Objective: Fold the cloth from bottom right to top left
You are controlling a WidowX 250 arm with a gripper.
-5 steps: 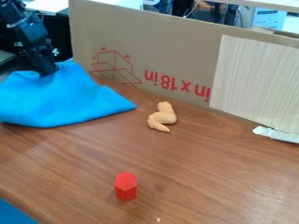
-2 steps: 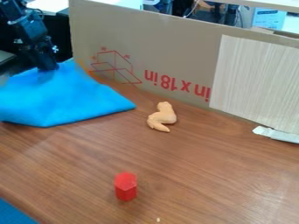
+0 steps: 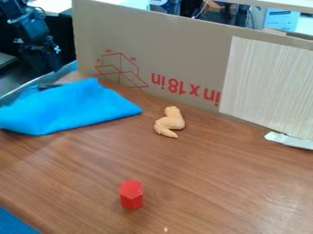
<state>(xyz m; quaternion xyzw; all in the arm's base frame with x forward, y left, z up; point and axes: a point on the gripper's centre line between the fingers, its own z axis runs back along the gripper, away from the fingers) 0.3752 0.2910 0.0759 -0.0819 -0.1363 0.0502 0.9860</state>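
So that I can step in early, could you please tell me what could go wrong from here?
The gripper hangs near the left end of the cardboard wall and might bump it. The blue cloth looks rumpled, so the fold could come out uneven. Its right corner lies near the wing-shaped toy, so a slide that way might nudge it.

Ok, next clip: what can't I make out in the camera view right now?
- Cloth: its far left part, cut off by the left edge.
- The cloth's lower layers: hidden under its top surface.
- Gripper: dark against a dark background, so contact with the cloth is unclear.
- Pale speck: too small to identify.
- Blue patch: cut off by the lower left corner.
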